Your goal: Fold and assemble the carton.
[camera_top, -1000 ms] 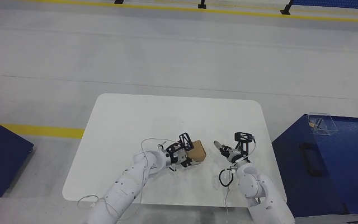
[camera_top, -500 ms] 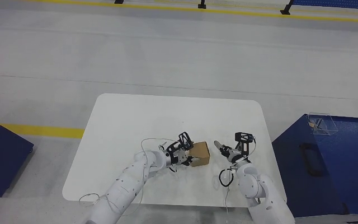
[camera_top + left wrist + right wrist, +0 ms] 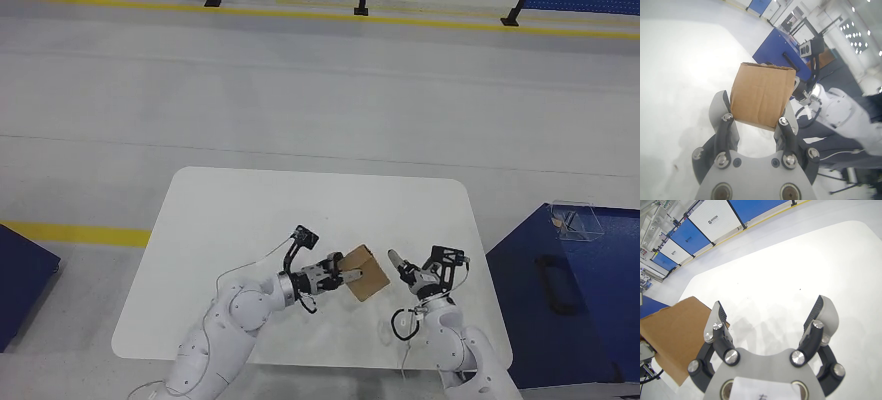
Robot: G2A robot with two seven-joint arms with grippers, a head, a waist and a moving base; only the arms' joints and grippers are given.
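Grey workshop floor with a yellow line [image 3: 75,234] surrounds your white table [image 3: 250,215], and a blue cabinet [image 3: 560,300] stands just off the table's right side. On the cabinet sits a small clear box [image 3: 572,220]; you cannot make out what it holds.

Your one task item, the brown carton [image 3: 364,272], is over the near middle of the table, between the two arms. It is folded into a box shape and tilted, with one corner turned toward the right arm. In the left wrist view the carton [image 3: 761,98] shows a plain side panel and a ragged far edge, and its inside is hidden. You cannot tell whether it touches the table.

Your left gripper [image 3: 347,277] is clamped on the carton's near end, one finger pressed on each side [image 3: 756,106]. That arm reaches in from the near left, forearm low over the table.

Your right gripper [image 3: 402,266] hangs just to the right of the carton with its jaws spread wide and nothing between them [image 3: 770,303]. One finger [image 3: 720,313] is just beside the carton's corner [image 3: 676,336]; you cannot tell if they touch.
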